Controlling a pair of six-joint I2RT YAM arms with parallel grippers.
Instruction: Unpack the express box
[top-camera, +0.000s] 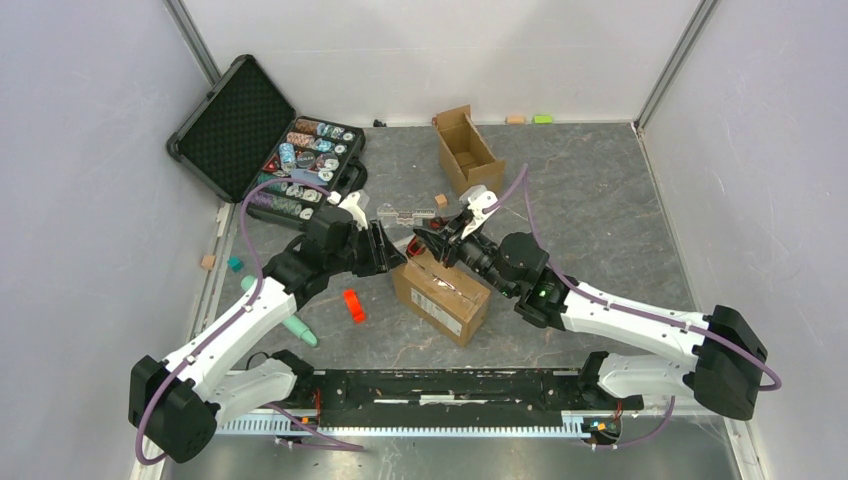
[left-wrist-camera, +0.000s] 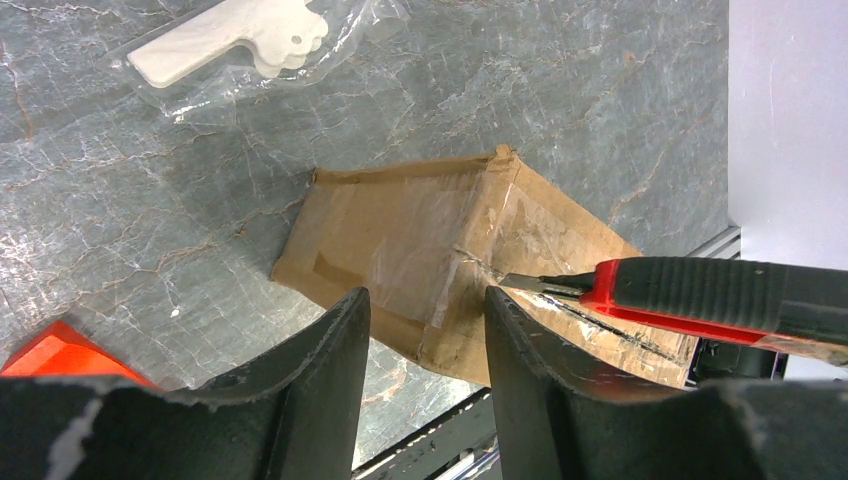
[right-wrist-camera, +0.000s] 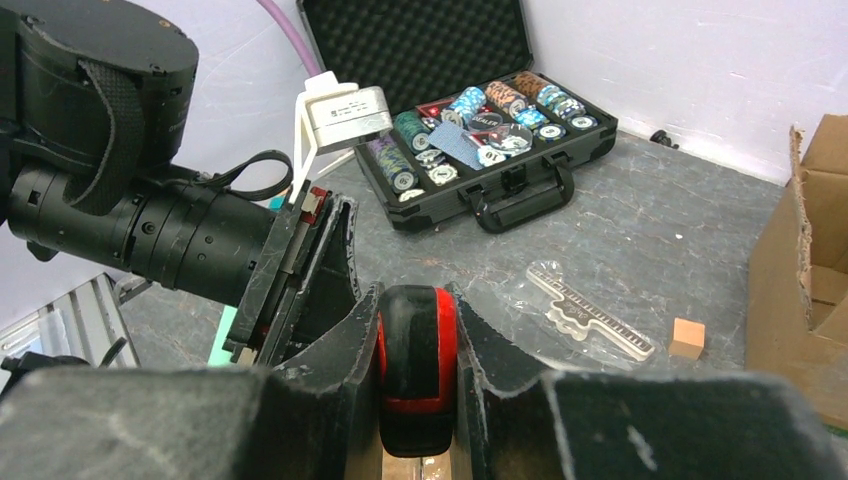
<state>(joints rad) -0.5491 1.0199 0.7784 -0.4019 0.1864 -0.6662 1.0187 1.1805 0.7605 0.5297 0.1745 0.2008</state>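
The box lies at the centre of the top view, taped seam up. The right gripper is clamped on a knife, whose blade meets the tape at the box's edge. The left gripper hangs just off the box's end, jaws parted, holding nothing. With nothing pinning the box, a pull along the tape would likely drag or spin it rather than cut. The blade could also skid towards the left fingers, or bite into the contents.
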